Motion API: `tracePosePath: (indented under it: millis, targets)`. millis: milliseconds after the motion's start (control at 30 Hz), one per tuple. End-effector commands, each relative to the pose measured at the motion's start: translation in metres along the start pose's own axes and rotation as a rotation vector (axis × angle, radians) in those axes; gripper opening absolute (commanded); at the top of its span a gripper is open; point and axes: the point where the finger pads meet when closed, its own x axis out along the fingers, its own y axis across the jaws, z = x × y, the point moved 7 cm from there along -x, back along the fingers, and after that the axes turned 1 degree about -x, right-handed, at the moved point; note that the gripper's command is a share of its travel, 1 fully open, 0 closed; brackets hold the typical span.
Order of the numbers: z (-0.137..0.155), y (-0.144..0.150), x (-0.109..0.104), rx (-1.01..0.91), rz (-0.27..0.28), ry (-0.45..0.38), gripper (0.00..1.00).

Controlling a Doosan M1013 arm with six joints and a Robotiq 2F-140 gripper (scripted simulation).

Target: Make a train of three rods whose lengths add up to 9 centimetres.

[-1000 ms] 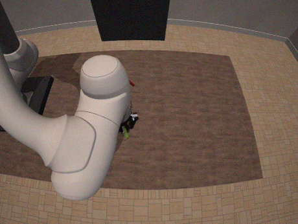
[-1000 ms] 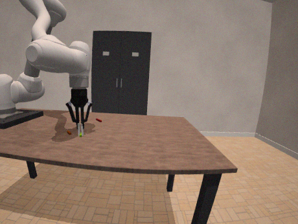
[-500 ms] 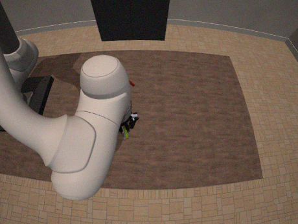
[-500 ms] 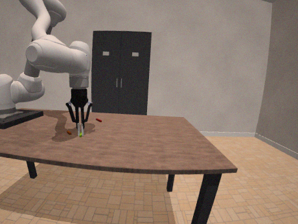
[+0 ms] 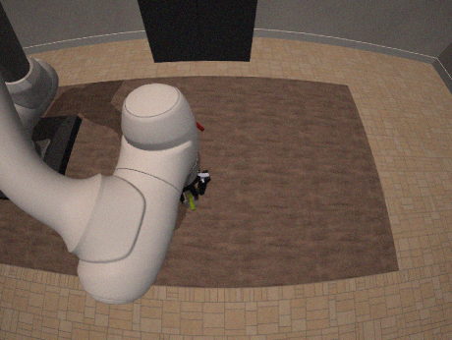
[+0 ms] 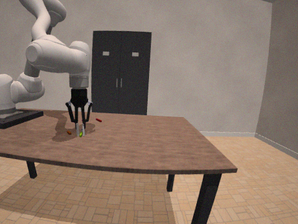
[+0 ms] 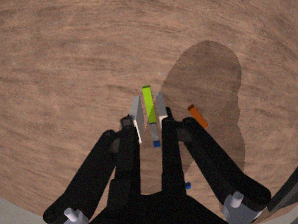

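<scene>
Claw [image 5: 189, 197] [image 6: 80, 130] [image 7: 149, 103] points down, fingers a little apart, pinching nothing. Light pads [image 7: 136, 112] stand either side of the lime rod [image 5: 192, 202] [image 6: 81, 134] [image 7: 149, 106], with a visible strip of space on each side in the wrist view. Lime lies flat on the brown table [image 5: 295, 172] [image 6: 146, 142] [image 7: 60, 75], between the pads, far end poking just past the tips.

Grey rod [image 7: 154, 132] follows lime's near end, on the palm side of the pads in the wrist view. First blue rod [image 7: 156, 144] comes next, at grey's other end. Lime, grey, blue run roughly in one line, colours adding up to the wanted nine. Joints look tight or nearly so; too small to tell exact gaps or whether it's perfectly straight.

Orange rod [image 6: 68, 132] [image 7: 197, 116] is off the train, tilted in heading, right of the claw in the wrist view, left of it in the exterior one. Second blue rod [image 7: 188, 186] sits apart, wrist view, just outside the right-hand black finger linkage, partly hidden. Red rod [image 5: 199, 126] [image 6: 98, 120] lies well apart from the claw, behind and right of it in the exterior view. Arm [image 5: 103, 216] [image 6: 58, 58] reaches over, covering part of the table in the top view.

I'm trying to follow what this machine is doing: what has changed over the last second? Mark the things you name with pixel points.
Nothing but the fingers visibly moved, and nothing was visibly taken hold of or let go. The arm [image 5: 123, 211] [image 6: 58, 55], red rod [image 5: 199, 126] [image 6: 98, 120] and orange rod [image 6: 68, 132] [image 7: 198, 116] stayed put; the fingers moved a little wider apart.
</scene>
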Motion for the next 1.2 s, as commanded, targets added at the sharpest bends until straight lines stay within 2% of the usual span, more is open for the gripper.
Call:
tracePosePath:
  millis: [0,300,533,600,900,1167]
  targets:
    - [0.000,0.000,0.000,0.000,0.000,0.000,0.15]
    - [0.000,0.000,-0.010,0.000,0.000,0.000,0.15]
    - [0.000,0.000,-0.043,0.000,0.000,0.000,0.15]
    - [0.000,0.000,-0.043,0.000,0.000,0.000,0.15]
    - [0.000,0.000,-0.084,0.000,0.000,0.000,0.15]
    - [0.000,0.000,-0.090,0.000,0.000,0.000,0.15]
